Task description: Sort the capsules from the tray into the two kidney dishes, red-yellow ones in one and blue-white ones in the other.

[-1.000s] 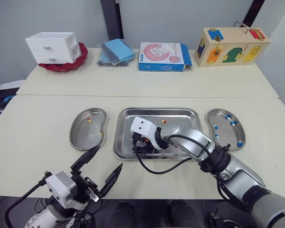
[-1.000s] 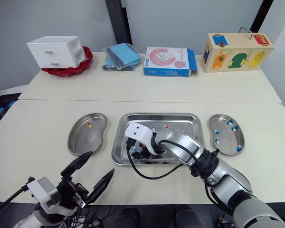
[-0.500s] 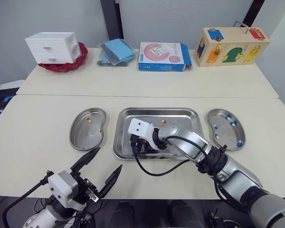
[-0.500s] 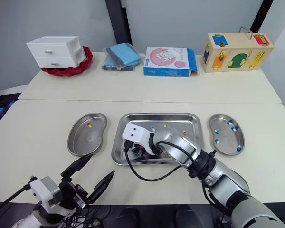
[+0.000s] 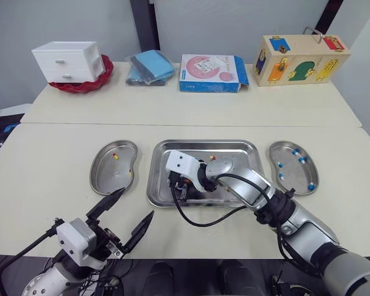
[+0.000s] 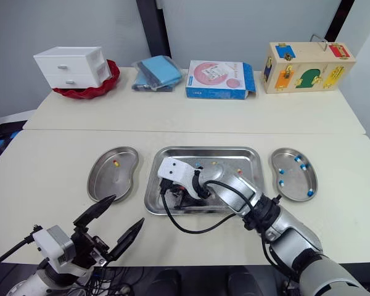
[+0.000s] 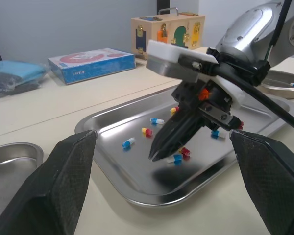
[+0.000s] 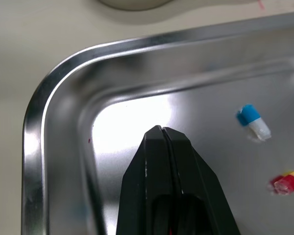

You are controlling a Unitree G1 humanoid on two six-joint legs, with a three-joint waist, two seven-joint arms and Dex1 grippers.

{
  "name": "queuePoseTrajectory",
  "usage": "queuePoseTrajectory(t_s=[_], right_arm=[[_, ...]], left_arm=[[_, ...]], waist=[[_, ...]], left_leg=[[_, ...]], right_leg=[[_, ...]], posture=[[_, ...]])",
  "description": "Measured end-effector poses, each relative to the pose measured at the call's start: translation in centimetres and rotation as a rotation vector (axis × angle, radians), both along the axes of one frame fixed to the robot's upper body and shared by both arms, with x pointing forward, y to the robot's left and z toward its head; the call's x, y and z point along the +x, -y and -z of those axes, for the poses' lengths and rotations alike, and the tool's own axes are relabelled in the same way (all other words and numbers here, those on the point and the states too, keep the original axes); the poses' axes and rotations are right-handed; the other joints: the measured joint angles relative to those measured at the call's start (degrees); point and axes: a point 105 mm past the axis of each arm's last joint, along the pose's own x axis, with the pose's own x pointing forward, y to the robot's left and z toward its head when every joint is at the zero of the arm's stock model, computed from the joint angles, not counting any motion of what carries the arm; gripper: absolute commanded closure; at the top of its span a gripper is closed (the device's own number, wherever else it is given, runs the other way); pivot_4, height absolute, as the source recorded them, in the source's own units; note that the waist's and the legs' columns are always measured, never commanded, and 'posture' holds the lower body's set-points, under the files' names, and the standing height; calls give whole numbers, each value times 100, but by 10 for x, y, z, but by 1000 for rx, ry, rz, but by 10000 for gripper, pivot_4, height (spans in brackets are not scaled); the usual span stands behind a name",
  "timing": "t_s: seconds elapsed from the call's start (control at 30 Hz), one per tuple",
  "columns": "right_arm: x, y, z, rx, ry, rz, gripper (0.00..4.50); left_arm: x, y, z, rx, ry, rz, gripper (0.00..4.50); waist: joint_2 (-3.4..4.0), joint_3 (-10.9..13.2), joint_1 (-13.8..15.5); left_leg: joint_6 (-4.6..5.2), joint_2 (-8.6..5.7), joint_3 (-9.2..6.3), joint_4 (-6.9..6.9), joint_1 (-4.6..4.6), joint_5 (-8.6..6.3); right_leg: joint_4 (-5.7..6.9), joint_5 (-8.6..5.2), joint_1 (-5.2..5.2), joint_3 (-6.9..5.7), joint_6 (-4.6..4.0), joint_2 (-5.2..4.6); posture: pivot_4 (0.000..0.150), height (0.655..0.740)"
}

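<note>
While the right gripper stands clenched, seemingly empty, tip down near the left front corner of the rectangular steel tray, capsules lie loose round it. One blue-white capsule just beside the tip, one red-yellow capsule farther in. Its black cable loops over the tray's front rim.

At the front edge of the desk the left gripper hangs splayed wide.

The left steel kidney dish holds red-yellow ones, the right steel kidney dish blue-white.

Wooden latch box and blue-pink carton along far edge.

Head stereo looks down over table; both wrist cams face tray closely.
</note>
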Motion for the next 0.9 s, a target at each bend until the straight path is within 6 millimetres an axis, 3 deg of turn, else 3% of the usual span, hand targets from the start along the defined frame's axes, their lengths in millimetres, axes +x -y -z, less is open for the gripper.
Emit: queuePoseTrajectory(t_s=[0.1, 0.3, 0.8, 0.9], right_arm=[[0, 2, -4, 18, -11, 0, 35442], [0, 6, -12, 25, -12, -8, 18907], [-4, 19, 11, -131, 2, -32, 18907], [-5, 18, 11, -134, 9, -40, 23677]], left_arm=[[-3, -3, 5, 4, -11, 6, 0], [-7, -9, 15, 12, -18, 9, 0], [-10, -12, 18, 14, -7, 27, 0], [-11, -13, 20, 18, -8, 31, 0]], waist=[[0, 0, 0], [1, 1, 0], [0, 2, -3], [0, 2, -3]], left_leg=[[0, 0, 1, -1, -1, 0], [0, 0, 1, -2, -2, 0], [0, 0, 2, -3, -4, 0], [0, 0, 2, -3, -4, 0]], right_leg=[[-1, 0, -2, 0, 0, 0], [-1, -1, -5, 1, -1, 0], [-1, -1, -8, 2, -2, 0], [-1, -1, -8, 2, -2, 0]], posture=[[1500, 7400], [1500, 7400], [1500, 7400], [1500, 7400]])
